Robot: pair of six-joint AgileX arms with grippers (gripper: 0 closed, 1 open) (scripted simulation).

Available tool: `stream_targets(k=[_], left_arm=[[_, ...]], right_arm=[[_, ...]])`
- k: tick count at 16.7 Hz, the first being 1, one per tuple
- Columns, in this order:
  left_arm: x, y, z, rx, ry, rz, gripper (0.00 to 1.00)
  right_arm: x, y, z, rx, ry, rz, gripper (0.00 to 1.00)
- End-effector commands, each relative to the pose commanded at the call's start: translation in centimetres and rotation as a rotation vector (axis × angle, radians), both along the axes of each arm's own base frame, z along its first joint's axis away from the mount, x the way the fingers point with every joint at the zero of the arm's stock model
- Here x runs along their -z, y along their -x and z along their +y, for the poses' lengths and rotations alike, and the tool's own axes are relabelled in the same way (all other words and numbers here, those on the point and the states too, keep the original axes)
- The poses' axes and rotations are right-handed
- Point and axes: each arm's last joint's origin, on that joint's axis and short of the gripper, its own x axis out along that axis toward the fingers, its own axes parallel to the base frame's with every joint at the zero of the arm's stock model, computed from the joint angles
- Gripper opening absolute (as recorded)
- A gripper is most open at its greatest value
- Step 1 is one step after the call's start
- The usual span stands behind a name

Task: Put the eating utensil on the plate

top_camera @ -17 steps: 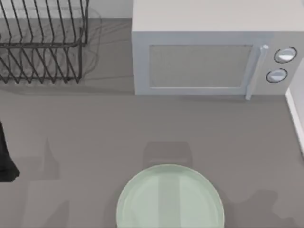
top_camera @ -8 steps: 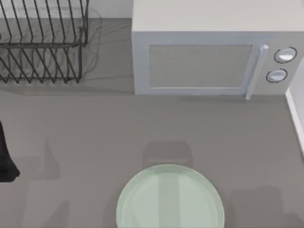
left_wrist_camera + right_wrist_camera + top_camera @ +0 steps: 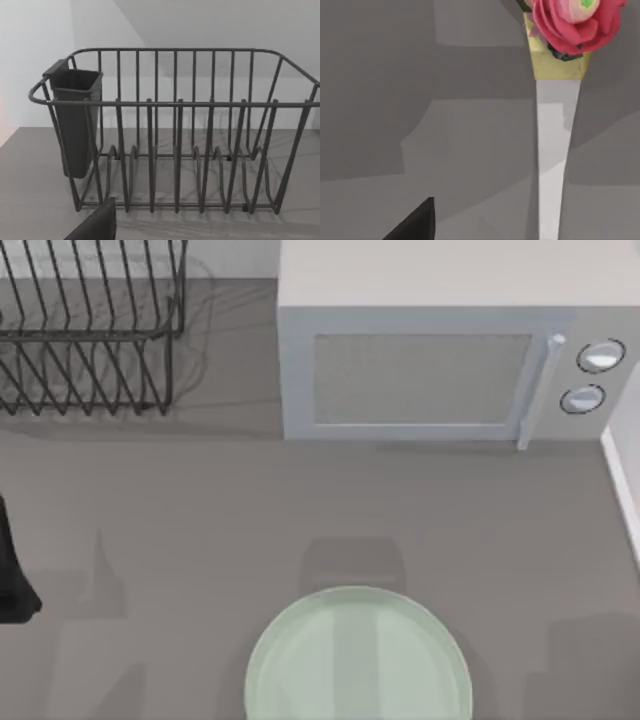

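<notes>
The plate [image 3: 358, 660], round and pale mint green, lies at the table's front edge in the middle, cut off by the top view's lower border. In the right wrist view a white tapering strip [image 3: 554, 150] lies on the grey table, running out from a gold band [image 3: 559, 62] under a pink rose [image 3: 575, 22]; I cannot tell whether it is the eating utensil. A dark part of my right gripper [image 3: 415, 222] sits beside that strip, apart from it. My left arm [image 3: 12, 575] is parked at the table's left edge, and its gripper [image 3: 96, 226] faces the dish rack.
A white microwave [image 3: 440, 350] with its door shut stands at the back centre and right. A dark wire dish rack [image 3: 90, 325] with a cutlery cup [image 3: 76, 122] stands at the back left. A pale object's edge [image 3: 625, 480] shows at the right.
The soft shadow on the table right of the plate has slid toward the right edge. The plate, microwave, rack and left arm have not moved.
</notes>
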Motion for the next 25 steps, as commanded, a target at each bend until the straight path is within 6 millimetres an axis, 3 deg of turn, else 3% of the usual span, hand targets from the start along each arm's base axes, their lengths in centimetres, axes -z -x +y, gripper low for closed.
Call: stream_targets(k=[4,9,22,25], left_arm=[[0.0,0.0,0.0,0.000,0.000,0.000,1.00],[0.0,0.0,0.0,0.000,0.000,0.000,1.00],[0.0,0.0,0.0,0.000,0.000,0.000,1.00],[0.0,0.0,0.0,0.000,0.000,0.000,1.00]], right_arm=[[3.5,0.5,0.1,0.000,-0.001,0.004,1.00],[4.0,0.6,0.2,0.000,-0.002,0.007,1.00],[4.0,0.6,0.2,0.000,-0.002,0.007,0.02],[4.0,0.6,0.2,0.000,-0.002,0.007,0.00]])
